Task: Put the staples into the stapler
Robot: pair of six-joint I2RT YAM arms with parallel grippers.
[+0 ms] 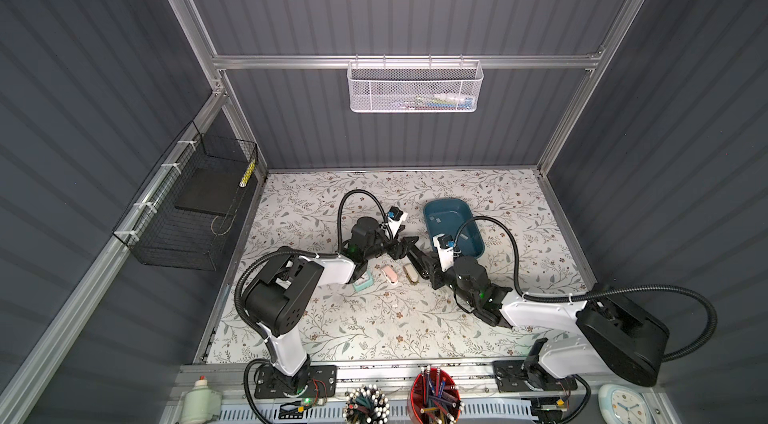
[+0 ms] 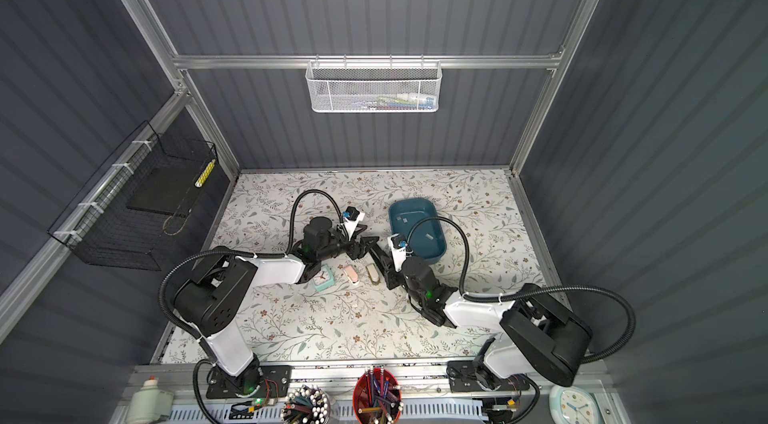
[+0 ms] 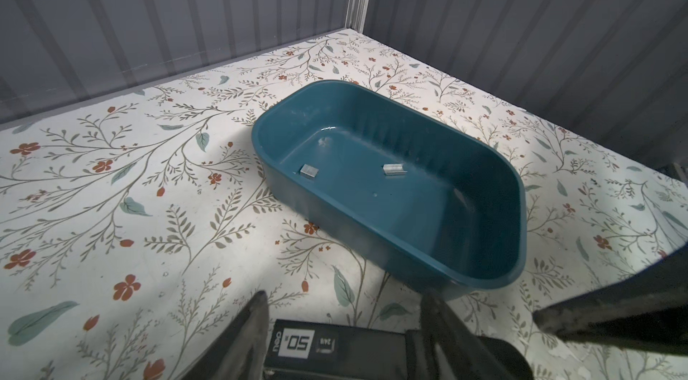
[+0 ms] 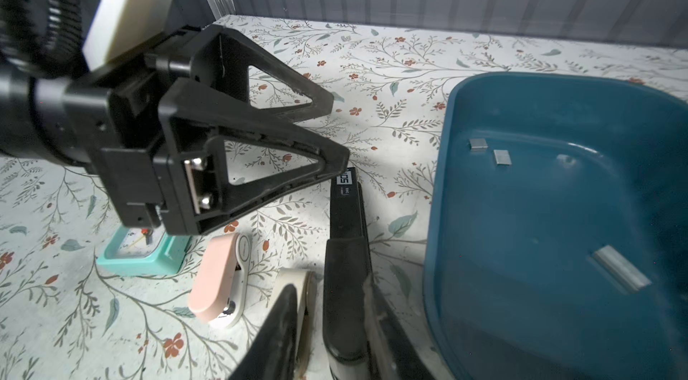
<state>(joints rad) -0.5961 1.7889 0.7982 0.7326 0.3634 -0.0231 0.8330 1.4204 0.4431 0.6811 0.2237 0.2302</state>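
A long black stapler (image 4: 346, 218) with a "50" label lies between both grippers near the table's middle, also in a top view (image 1: 413, 253). My right gripper (image 4: 329, 285) straddles its rear end. One finger rests on it and a gap shows on the other side. My left gripper (image 3: 344, 298) is open at the stapler's front end (image 3: 335, 352), with the stapler running crosswise past its right finger. The staples are small grey strips lying in the blue tray (image 3: 391, 99): two (image 3: 309, 171) (image 3: 394, 169) in the left wrist view, three (image 4: 478, 144) (image 4: 502, 157) (image 4: 620, 270) in the right wrist view.
A pink mini stapler (image 4: 214, 277), a beige mini stapler (image 4: 288, 279) and a teal clock (image 4: 137, 251) sit just in front of the grippers. The blue tray (image 1: 464, 238) stands behind the right gripper (image 1: 420, 265). Pen cups (image 1: 436, 397) line the front edge.
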